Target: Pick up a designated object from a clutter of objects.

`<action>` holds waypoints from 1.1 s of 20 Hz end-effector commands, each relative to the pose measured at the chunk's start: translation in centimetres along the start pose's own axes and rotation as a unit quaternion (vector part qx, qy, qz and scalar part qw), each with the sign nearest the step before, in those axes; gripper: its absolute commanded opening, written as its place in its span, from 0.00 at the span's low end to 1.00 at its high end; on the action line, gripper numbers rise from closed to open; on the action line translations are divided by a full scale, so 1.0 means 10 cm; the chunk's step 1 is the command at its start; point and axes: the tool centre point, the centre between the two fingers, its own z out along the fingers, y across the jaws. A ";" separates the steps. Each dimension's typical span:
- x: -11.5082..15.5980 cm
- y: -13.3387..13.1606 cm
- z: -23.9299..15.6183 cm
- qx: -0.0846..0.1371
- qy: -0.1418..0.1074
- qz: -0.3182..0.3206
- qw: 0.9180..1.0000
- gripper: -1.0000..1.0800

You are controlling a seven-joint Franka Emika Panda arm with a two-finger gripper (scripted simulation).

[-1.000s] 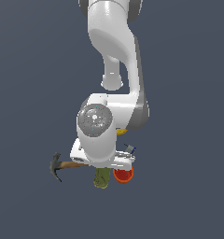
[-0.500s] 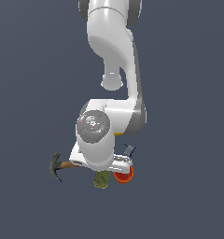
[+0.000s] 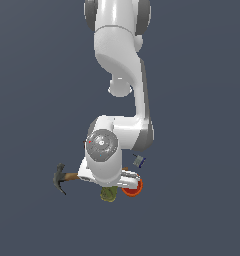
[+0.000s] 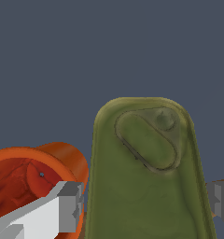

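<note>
I have the gripper (image 4: 144, 207) down over the green tin (image 4: 149, 172), and in the wrist view its fingers (image 4: 69, 205) stand wide, one on each side of the tin, with a gap showing between each pad and the tin's sides. So nothing is gripped yet. The tin lies flat on the floor with its lid up, just beside the orange cup (image 4: 37, 179); one finger sits in front of the cup, and I cannot tell whether it touches it. In the exterior view the arm hides most of the pile: the tin (image 3: 109, 194) peeks out below the hand, the cup (image 3: 133, 188) to its right, the hammer (image 3: 62, 178) off to the left. My judgement: the approach is done; closing, lifting and clearing the cup remain.
</note>
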 end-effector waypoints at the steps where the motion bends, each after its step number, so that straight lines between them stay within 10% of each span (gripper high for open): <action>1: -0.02 0.00 0.11 0.000 -0.003 0.000 1.000 0.96; 6: 0.00 -0.01 0.12 0.000 -0.003 0.000 1.000 0.96; 7: 0.00 -0.01 0.12 0.000 -0.003 0.000 1.000 0.00; 22: 0.04 -0.06 -0.08 0.001 0.008 0.000 1.000 0.00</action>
